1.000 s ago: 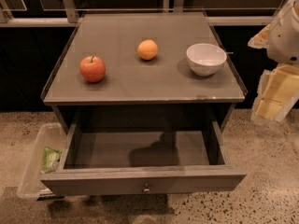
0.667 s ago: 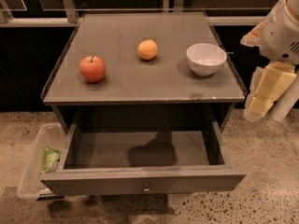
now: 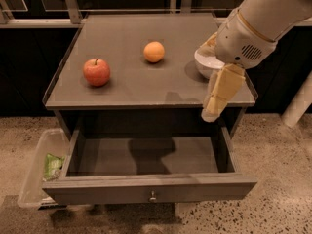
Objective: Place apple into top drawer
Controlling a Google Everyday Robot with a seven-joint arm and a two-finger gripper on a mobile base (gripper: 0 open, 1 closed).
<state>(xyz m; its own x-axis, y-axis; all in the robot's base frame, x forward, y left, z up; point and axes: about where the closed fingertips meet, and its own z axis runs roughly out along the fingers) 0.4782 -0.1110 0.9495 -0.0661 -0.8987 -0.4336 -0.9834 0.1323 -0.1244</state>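
The red apple sits on the left part of the grey cabinet top, stem up. Below, the top drawer is pulled open toward me; its inside shows nothing in it and its small metal knob is at the front centre. My gripper hangs from the white arm that reaches in from the upper right. It points down over the cabinet's right front corner, above the drawer's right side and far to the right of the apple. It holds nothing that I can see.
A small orange fruit lies mid-top. A white bowl at the right is partly hidden by my arm. A clear plastic bin with a green packet stands on the floor to the left of the drawer.
My arm has swung in from the right edge toward the left and now covers part of the bowl. The apple, the orange and the drawer have not moved.
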